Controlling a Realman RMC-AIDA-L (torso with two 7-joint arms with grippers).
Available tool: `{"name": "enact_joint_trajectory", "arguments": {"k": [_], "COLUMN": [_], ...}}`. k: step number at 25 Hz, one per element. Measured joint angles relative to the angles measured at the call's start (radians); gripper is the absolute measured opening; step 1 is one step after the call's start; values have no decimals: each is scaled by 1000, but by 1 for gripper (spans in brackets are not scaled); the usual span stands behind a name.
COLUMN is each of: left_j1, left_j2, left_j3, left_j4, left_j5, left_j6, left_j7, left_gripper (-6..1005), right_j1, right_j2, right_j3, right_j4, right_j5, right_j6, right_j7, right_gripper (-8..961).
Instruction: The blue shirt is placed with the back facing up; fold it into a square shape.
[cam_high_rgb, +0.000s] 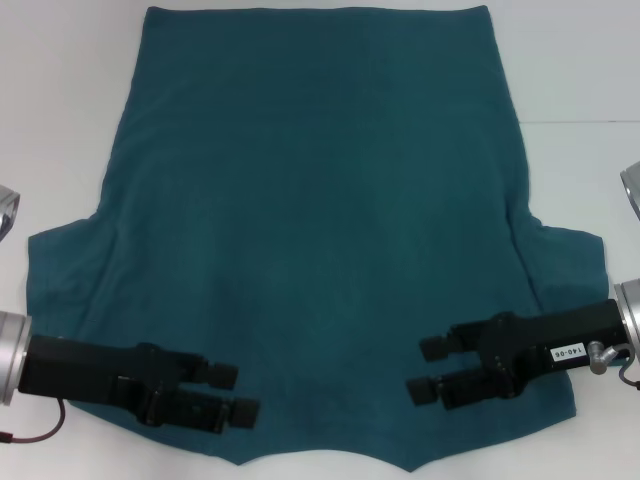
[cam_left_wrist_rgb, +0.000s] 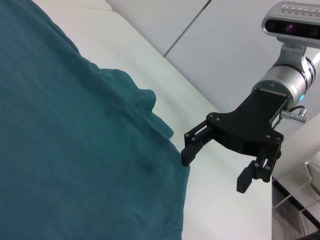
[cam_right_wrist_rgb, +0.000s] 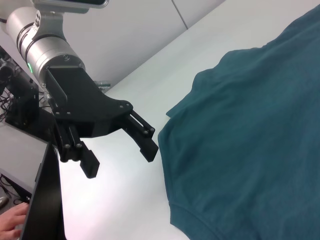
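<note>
The blue shirt (cam_high_rgb: 310, 230) lies spread flat on the white table (cam_high_rgb: 60, 90), plain side up, collar toward me and hem at the far end. My left gripper (cam_high_rgb: 235, 390) is open over the shirt's near left shoulder, fingers pointing inward. My right gripper (cam_high_rgb: 428, 368) is open over the near right shoulder, also pointing inward. The left wrist view shows the right gripper (cam_left_wrist_rgb: 215, 171) open, one fingertip at the shirt (cam_left_wrist_rgb: 75, 150) edge. In the right wrist view the left gripper (cam_right_wrist_rgb: 120, 161) is open beside the shirt (cam_right_wrist_rgb: 250, 140) edge. Neither holds fabric.
The short sleeves stick out at left (cam_high_rgb: 55, 265) and right (cam_high_rgb: 575, 260). White table shows on both sides of the shirt. A dark monitor-like object (cam_right_wrist_rgb: 25, 170) and cables stand beyond the table's side.
</note>
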Motion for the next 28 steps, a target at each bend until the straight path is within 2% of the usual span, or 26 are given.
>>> {"name": "enact_joint_trajectory", "arguments": {"k": [13, 15, 18, 21, 26, 28], "left_j1": [0, -2, -10, -16, -16, -9], "left_j2": [0, 0, 0, 11, 43, 47], "left_j3": [-4, -32, -145, -256, -412, -464], "left_j4": [0, 0, 0, -14, -80, -92], "left_j5": [-2, -4, -6, -7, -17, -20], "left_j6": [6, -14, -105, -211, -273, -297], "left_j7": [-3, -29, -140, -299, -454, -475], "left_gripper": [843, 843, 842, 842, 843, 843], "right_j1": [-3, -3, 2, 14, 63, 83], "right_j2": [0, 0, -8, -43, -146, -175], "right_j3": [2, 29, 100, 168, 191, 189], "right_j4": [0, 0, 5, 46, 184, 210], "right_j5": [1, 8, 31, 68, 120, 121], "right_j6": [-1, 24, 98, 195, 279, 313], "right_j7": [8, 39, 145, 315, 487, 528], "right_gripper": [853, 853, 853, 852, 852, 852]}}
